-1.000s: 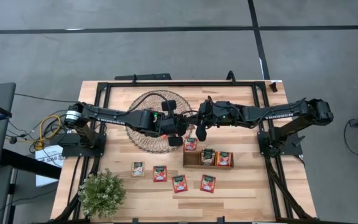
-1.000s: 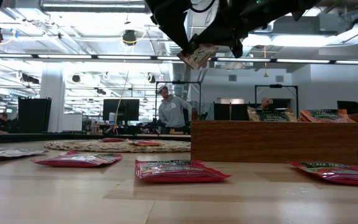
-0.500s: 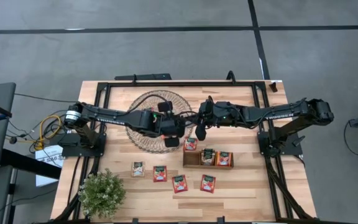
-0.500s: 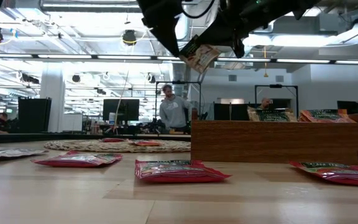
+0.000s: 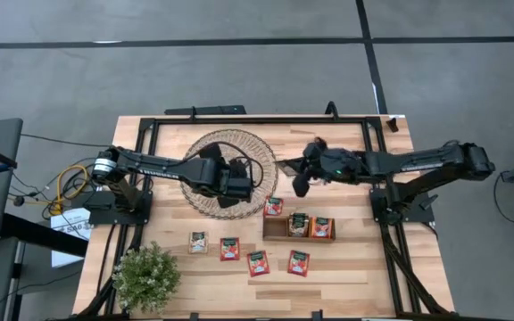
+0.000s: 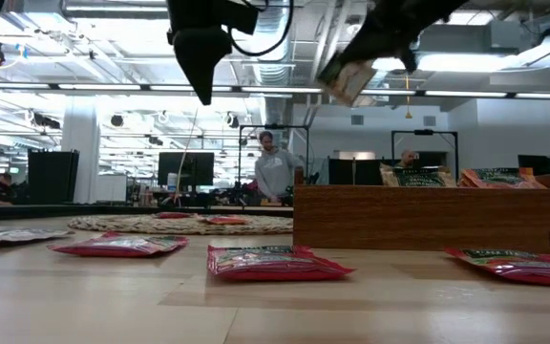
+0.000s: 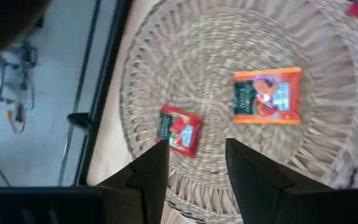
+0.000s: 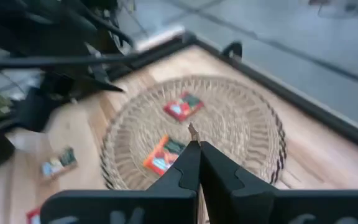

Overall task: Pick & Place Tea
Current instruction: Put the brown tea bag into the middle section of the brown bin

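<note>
Two flat square sachets [image 7: 267,95] lie on the mat [image 7: 328,56]; left jaws apart, right jaws clamp a beige sachet [image 6: 347,80].

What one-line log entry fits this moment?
left claw: open, empty, over wicker mat | right claw: shut on tea sachet, held aloft

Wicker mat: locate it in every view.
High view: mat at upper centre of the table, under the left arm.
Low view: mat a thin band, left of the tray.
Left wrist view: mat fills the picture.
Right wrist view: mat at centre.
Shared landmark: orange sachet on it, both wrist views.
</note>
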